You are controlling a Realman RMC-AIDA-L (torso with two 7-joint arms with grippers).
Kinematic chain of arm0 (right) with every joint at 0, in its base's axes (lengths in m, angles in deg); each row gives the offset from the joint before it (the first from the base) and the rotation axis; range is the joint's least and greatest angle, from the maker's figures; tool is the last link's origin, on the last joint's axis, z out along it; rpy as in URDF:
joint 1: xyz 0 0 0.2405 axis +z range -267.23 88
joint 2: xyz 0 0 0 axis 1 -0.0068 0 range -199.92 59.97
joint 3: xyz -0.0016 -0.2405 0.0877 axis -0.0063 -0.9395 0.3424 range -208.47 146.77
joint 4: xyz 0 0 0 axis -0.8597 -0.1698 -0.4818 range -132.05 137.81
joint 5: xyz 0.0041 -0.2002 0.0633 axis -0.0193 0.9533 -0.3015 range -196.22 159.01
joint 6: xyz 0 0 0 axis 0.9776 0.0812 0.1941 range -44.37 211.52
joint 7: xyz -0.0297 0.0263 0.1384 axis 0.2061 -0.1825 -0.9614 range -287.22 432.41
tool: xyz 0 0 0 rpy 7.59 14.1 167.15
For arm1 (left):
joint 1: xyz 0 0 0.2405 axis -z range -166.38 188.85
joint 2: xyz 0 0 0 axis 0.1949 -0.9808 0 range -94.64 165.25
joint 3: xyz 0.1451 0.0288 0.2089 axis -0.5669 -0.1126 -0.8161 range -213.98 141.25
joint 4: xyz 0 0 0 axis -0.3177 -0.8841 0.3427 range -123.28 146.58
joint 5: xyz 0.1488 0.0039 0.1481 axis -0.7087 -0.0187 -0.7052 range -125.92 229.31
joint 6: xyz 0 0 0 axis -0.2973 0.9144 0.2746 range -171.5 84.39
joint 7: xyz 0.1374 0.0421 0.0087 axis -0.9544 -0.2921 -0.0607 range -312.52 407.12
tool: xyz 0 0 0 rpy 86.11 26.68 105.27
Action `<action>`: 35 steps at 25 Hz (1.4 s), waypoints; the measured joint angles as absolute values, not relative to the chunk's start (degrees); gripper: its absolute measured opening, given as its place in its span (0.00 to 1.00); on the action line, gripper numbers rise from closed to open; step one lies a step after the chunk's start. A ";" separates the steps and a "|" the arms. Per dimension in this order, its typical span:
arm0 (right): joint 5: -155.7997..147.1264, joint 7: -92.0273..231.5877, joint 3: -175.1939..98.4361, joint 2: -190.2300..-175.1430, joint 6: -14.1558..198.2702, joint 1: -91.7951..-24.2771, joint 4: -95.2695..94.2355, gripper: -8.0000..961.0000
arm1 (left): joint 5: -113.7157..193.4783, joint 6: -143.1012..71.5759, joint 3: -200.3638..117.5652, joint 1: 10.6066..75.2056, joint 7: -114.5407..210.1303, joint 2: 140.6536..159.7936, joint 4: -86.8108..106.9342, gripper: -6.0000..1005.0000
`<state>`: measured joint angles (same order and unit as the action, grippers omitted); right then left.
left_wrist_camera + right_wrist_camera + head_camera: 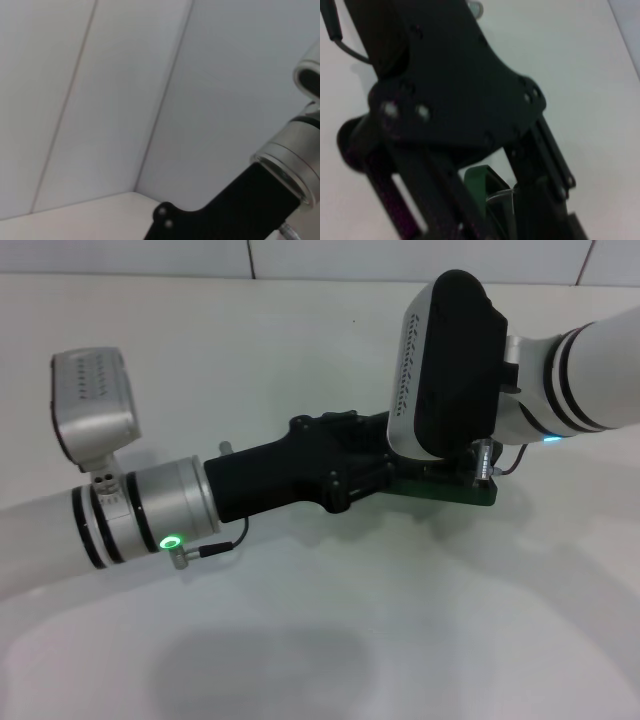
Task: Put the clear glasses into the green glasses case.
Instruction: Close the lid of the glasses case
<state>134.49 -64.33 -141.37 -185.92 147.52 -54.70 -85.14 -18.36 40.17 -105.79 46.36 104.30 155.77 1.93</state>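
- Reaching in from the left: black left gripper, part open.
- Hovering above: right gripper, state unclear.
- Held beneath both: dark green hinged glasses case, clear plastic glasses glinting inside; no legible lettering.

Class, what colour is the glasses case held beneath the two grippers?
Dark green. The green glasses case shows best in the head view, poking out under the right arm.

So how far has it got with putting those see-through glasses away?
Nearly there, it seems. The dark green hinged glasses case is held above the white table, with both grippers crowded over it. In the right wrist view a clear frame edge shows inside the open case. Whether the glasses are released is hidden.
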 joint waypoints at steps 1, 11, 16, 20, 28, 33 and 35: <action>134.48 -64.32 -141.40 -185.91 147.46 -54.83 -85.36 0.20 | -18.37 40.15 -106.41 46.62 104.73 155.75 1.79 0.49; 134.42 -64.15 -142.71 -185.76 146.23 -55.59 -86.44 0.20 | -18.01 35.61 -109.40 47.97 106.78 155.72 1.59 0.49; 134.47 -64.10 -142.67 -185.75 145.46 -55.75 -86.44 0.20 | -17.89 34.69 -110.46 48.38 107.21 155.60 1.45 0.48; 134.49 -64.05 -142.55 -185.77 144.61 -55.83 -86.41 0.20 | -17.81 34.29 -111.47 48.48 107.33 155.53 1.41 0.48; 134.50 -64.48 -142.34 -185.91 144.13 -55.95 -86.38 0.20 | -17.77 33.95 -111.73 48.16 107.16 155.54 1.39 0.49; 134.34 -64.76 -141.33 -186.12 144.15 -56.44 -86.33 0.20 | -17.74 33.67 -112.51 48.21 106.96 155.60 1.40 0.49; 133.82 -64.79 -140.42 -186.17 144.15 -56.83 -86.32 0.20 | -17.72 33.53 -112.87 48.21 106.92 155.62 1.38 0.49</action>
<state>133.82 -64.79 -140.42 -186.17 144.15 -56.83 -86.32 -17.72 33.53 -112.87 48.21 106.92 155.62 1.38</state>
